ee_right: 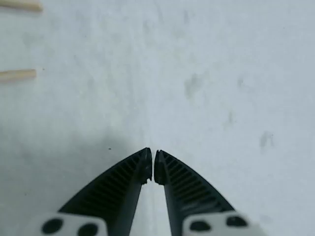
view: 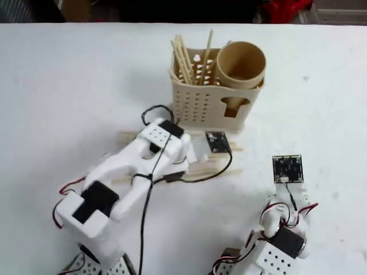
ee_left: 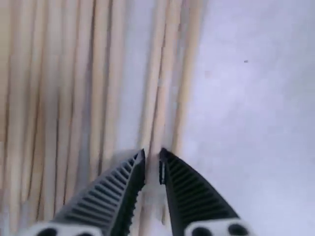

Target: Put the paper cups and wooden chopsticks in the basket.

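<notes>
White table [view: 69, 86] fills the scene, with a dark strip of room along its far edge. Your left arm [view: 132, 172] is the biggest thing on it: it stretches from the near edge toward the basket [view: 206, 106] and its wrist hangs over the loose chopsticks [view: 129, 136], which lie flat in a row just in front of the basket. Your right arm [view: 284, 229] stays folded at the near edge, well apart from the basket.

The basket stands upright. One paper cup [view: 241, 63] sits in it, mouth up, and beside the cup a bundle of upright chopsticks [view: 184, 57] leans in the other part.

Your left claw [ee_left: 152, 162] is low over the row, and its jaws stand very narrow, about one stick apart. One chopstick [ee_left: 156, 123] runs into this slit, and the jaws seem to pinch it.

Your right claw [ee_right: 151, 164] has its tips pressed together with nothing between them, above bare table. Two stick ends [ee_right: 17, 74] lie off to its side, not touching it.
</notes>
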Available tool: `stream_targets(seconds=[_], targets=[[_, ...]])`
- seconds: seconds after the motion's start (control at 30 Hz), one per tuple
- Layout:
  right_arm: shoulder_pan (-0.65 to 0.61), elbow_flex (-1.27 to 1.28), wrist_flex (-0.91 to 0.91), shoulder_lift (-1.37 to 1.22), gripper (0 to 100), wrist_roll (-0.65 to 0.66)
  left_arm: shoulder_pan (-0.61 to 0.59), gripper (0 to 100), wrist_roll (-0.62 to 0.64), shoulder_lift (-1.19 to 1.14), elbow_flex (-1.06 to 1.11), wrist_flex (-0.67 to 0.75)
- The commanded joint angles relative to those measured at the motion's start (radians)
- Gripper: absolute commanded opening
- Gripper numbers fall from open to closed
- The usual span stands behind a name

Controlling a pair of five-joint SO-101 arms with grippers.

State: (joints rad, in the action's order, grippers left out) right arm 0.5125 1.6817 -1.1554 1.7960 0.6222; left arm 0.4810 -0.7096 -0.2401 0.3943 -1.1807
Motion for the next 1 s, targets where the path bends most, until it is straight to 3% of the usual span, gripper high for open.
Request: stream_targets(seconds=[0.0,0.17,0.43,0.77,0.97], targets=[[0.002,0.008,0.013,-0.004,2.3,-0.005,-0.005,8,0.015,-0.076,-0.066,0.044],[0.002,0.008,0.013,-0.004,2.3,-0.005,-0.008,2,0.015,-0.079,-0.091,0.04],[0.002,0.008,0.013,-0.004,2.3,-0.005,-0.01,2,0.005,-0.008,-0.097,-0.003],[0.002,0.008,0.013,-0.004,2.3,-0.005,-0.008,2,0.014,0.433,-0.1,-0.186],[0.002,0.008,0.013,-0.004,2.3,-0.005,-0.01,2,0.014,0.618,-0.089,-0.222]])
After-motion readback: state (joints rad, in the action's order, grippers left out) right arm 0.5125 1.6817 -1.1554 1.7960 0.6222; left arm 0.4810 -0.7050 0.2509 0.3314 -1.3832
